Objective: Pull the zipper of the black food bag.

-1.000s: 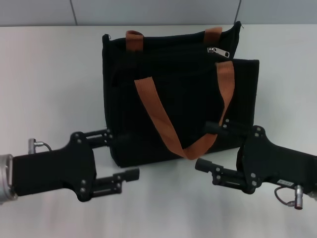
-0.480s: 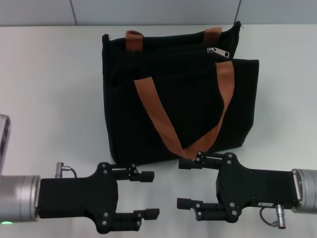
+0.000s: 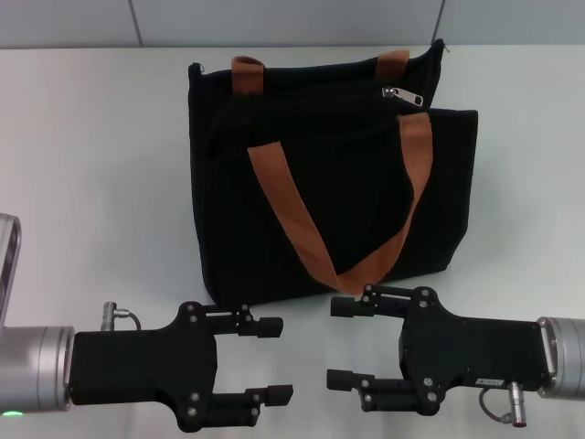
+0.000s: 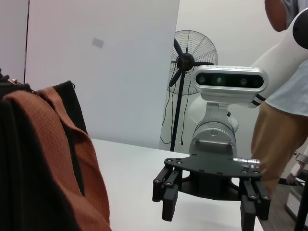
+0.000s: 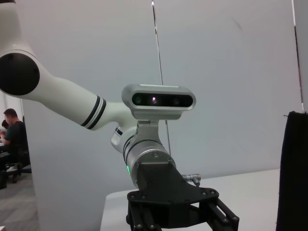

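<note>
The black food bag point(image 3: 329, 183) stands upright at the middle of the white table, with two orange-brown handles point(image 3: 292, 219). The silver zipper point(image 3: 402, 94) lies on the zip line near the bag's top right corner. My left gripper point(image 3: 276, 360) is open and empty in front of the bag's lower left. My right gripper point(image 3: 340, 344) is open and empty in front of the bag's lower right. The two grippers face each other, a little apart, and neither touches the bag. The left wrist view shows the bag point(image 4: 24, 192) and the right gripper point(image 4: 209, 211).
The white table point(image 3: 91, 165) extends on both sides of the bag to a grey wall behind. A standing fan point(image 4: 185, 62) and a person point(image 4: 284, 125) are beyond the table in the left wrist view. The bag's edge point(image 5: 293, 168) shows in the right wrist view.
Both grippers have drawn back from the bag's lower corners toward the table's near edge and turned to face each other. In the last half second they barely moved. The bag has not moved.
</note>
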### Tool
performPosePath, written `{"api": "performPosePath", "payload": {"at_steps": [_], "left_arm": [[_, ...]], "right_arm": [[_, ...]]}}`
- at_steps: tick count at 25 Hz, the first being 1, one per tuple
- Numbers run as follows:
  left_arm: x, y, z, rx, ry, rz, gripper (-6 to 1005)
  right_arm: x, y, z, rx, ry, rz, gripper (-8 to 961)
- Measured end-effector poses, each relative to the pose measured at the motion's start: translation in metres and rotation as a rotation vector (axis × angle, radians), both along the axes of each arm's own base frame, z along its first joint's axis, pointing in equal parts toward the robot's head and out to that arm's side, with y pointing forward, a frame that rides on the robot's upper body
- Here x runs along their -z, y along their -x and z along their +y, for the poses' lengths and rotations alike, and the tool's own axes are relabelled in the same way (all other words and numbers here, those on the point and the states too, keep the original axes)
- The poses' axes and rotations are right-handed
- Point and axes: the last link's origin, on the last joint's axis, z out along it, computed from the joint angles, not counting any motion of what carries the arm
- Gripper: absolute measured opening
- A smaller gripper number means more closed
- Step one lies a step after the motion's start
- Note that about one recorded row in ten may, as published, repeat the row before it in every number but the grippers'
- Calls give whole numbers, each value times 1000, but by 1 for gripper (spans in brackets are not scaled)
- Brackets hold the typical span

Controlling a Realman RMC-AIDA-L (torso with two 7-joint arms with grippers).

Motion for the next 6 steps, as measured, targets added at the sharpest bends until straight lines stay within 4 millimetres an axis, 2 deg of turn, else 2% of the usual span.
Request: {"api": "performPosePath", "payload": {"at_steps": [6], "left_arm": [[0, 1, -2, -3, -4, -4, 667]], "right_arm": [[2, 0, 0, 5, 7, 0, 711]]}}
